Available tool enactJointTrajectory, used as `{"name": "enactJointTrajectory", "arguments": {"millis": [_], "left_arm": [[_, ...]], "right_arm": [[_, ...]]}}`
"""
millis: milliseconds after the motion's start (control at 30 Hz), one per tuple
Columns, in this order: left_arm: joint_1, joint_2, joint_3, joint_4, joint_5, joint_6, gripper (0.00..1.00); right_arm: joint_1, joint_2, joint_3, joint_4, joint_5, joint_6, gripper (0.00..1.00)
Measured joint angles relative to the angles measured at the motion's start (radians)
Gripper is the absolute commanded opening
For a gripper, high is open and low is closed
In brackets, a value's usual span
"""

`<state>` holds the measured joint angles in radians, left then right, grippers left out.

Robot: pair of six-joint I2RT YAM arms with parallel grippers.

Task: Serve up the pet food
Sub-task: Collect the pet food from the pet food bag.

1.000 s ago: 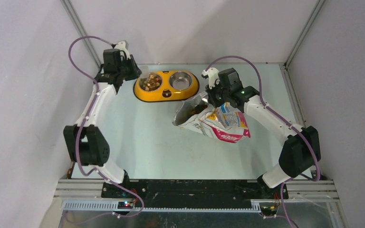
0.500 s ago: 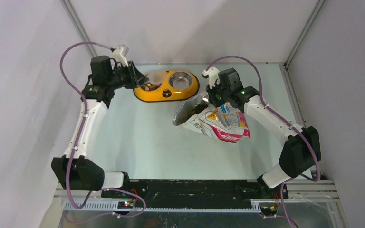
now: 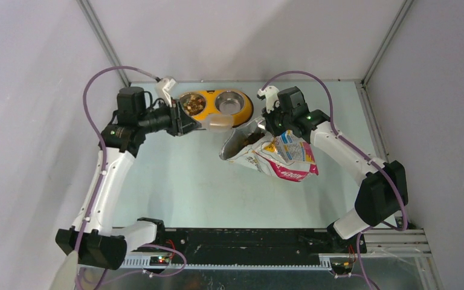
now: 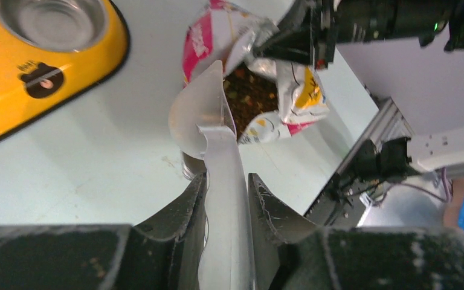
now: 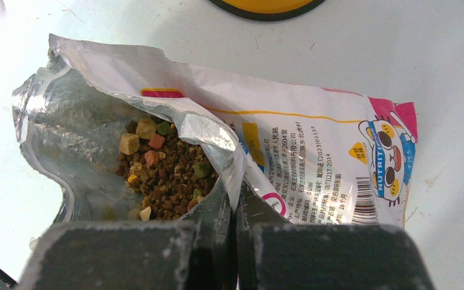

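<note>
Pale-green desk (image 3: 187, 181), white walls. Kibble (image 5: 169, 169) in open bag (image 5: 314, 145) mid-desk, more in yellow feeder (image 4: 78, 66) at far edge. Left jaws pinch scoop (image 4: 214, 130) handle, scoop looks empty; right jaws pressed on bag rim. Step: reload. Next: dip scoop into bag mouth.

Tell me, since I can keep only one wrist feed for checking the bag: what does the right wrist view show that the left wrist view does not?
Only the right wrist view: the barcode and fine print on the bag. Only the left wrist view: the translucent scoop clamped in the left gripper, and the empty steel bowl of the yellow feeder. Both: the open bag with pet food inside.
</note>
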<state>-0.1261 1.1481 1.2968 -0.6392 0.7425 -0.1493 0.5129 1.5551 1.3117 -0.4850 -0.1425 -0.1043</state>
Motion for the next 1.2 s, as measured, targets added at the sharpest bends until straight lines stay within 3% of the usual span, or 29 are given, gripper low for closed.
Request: {"name": "enactJointTrajectory", "arguments": {"millis": [300, 1200], "left_arm": [[-0.134, 0.023, -0.085, -0.028, -0.023, 0.031, 0.0], [-0.329, 0.188, -0.09, 0.095, -0.388, -0.019, 0.0]], "right_arm": [[-0.002, -0.002, 0.0, 0.0, 0.0, 0.0, 0.0], [-0.005, -0.027, -0.005, -0.006, -0.001, 0.007, 0.0]]}}
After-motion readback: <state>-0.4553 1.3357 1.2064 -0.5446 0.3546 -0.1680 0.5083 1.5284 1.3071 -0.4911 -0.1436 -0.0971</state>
